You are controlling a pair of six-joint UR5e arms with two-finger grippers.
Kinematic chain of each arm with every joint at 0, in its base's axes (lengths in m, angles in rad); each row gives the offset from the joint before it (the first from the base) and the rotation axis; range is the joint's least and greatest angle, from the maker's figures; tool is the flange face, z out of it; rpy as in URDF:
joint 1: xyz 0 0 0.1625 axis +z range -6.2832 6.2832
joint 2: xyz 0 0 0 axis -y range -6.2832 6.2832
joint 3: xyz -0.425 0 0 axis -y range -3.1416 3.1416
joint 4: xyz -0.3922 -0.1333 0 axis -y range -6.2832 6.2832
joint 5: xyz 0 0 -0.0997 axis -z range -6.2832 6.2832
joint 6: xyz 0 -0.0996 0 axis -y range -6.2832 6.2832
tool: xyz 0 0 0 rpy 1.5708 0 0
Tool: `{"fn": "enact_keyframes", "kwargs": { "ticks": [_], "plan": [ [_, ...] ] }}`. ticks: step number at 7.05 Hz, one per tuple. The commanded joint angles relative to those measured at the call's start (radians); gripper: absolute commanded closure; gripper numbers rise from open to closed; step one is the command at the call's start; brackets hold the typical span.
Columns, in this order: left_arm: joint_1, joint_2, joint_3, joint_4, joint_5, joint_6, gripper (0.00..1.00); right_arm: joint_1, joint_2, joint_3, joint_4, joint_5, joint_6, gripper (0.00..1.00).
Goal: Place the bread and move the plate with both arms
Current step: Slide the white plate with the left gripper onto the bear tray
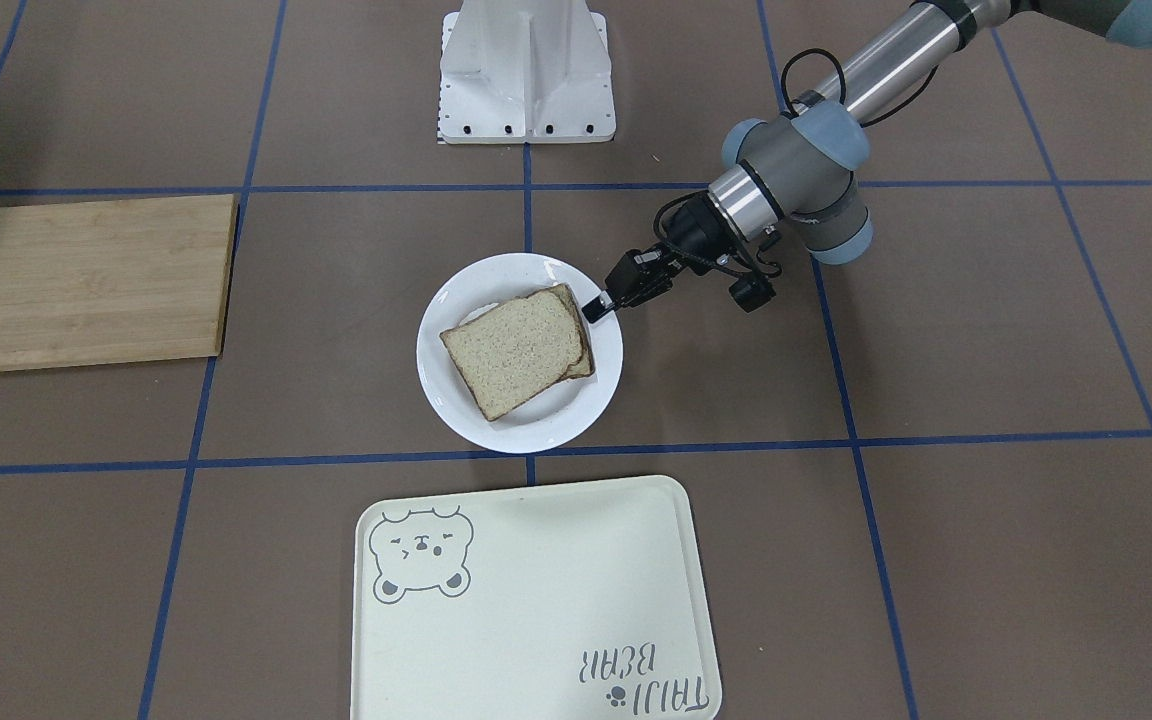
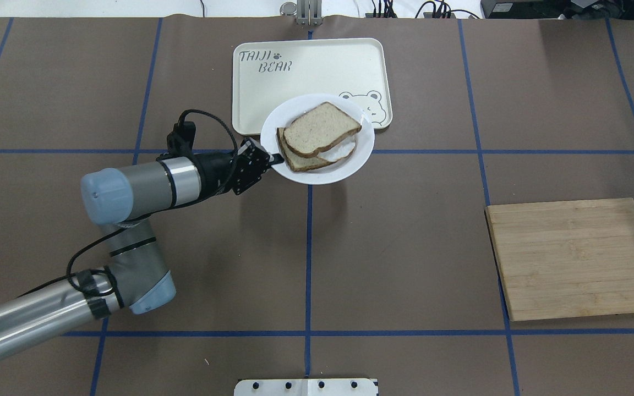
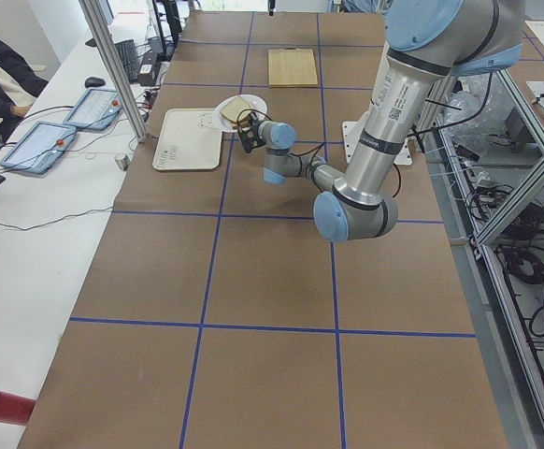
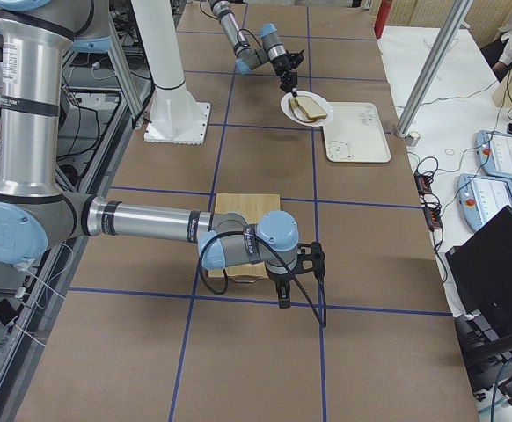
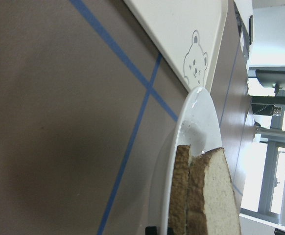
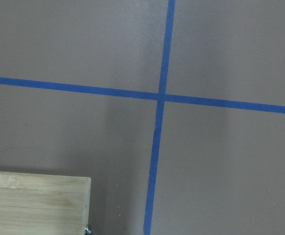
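Observation:
The white plate [image 1: 536, 428] [image 2: 317, 174] is at the table's middle, near the tray's edge, and appears lifted a little off the table. On it the bread slice [image 1: 514, 350] [image 2: 321, 129] lies on top of a second slice [image 2: 294, 159], with a bit of white egg [image 2: 345, 149] between them. My left gripper [image 1: 598, 305] [image 2: 276, 160] is shut on the plate's rim on the robot's left side. The left wrist view shows the plate [image 5: 196, 112] and the bread [image 5: 221, 196] edge-on. My right gripper [image 4: 283, 297] shows only at the top edge of the exterior left view and in the exterior right view, low beside the cutting board; I cannot tell whether it is open.
A cream tray with a bear drawing [image 1: 536, 600] [image 2: 306, 71] lies just beyond the plate. A wooden cutting board [image 1: 86, 280] [image 2: 575, 258] lies on the robot's right; its corner shows in the right wrist view [image 6: 35, 203]. The robot's white base [image 1: 526, 75] is behind.

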Motion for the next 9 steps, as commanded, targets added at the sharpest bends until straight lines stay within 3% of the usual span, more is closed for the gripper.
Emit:
{"fn": "enact_keyframes", "kwargs": {
  "ticks": [1, 3, 4, 6, 7, 8, 9],
  "plan": [
    [-0.068, -0.172, 0.178, 0.114, 0.106, -0.089, 1.0, 0.0, 0.001, 0.0, 0.0, 0.001, 0.0, 0.0],
    [-0.122, -0.246, 0.361, 0.155, 0.12, -0.083, 1.0, 0.0, 0.0, 0.0, 0.0, 0.001, 0.002, 0.0],
    [-0.116, -0.324, 0.427, 0.24, 0.187, -0.079, 1.0, 0.0, 0.0, 0.0, 0.0, 0.001, 0.002, 0.0],
    [-0.066, -0.352, 0.453, 0.252, 0.185, -0.019, 1.0, 0.0, 0.0, 0.0, 0.0, 0.001, 0.0, 0.0],
    [-0.044, -0.349, 0.452, 0.252, 0.189, 0.069, 0.8, 0.0, 0.0, 0.0, 0.0, -0.001, 0.002, 0.0],
    [-0.041, -0.348, 0.44, 0.252, 0.188, 0.076, 0.35, 0.0, 0.0, 0.0, 0.001, 0.001, 0.0, 0.0],
    [-0.043, -0.334, 0.4, 0.255, 0.188, 0.096, 0.03, 0.0, 0.001, 0.002, 0.0, 0.001, 0.002, 0.0]
  ]
}}
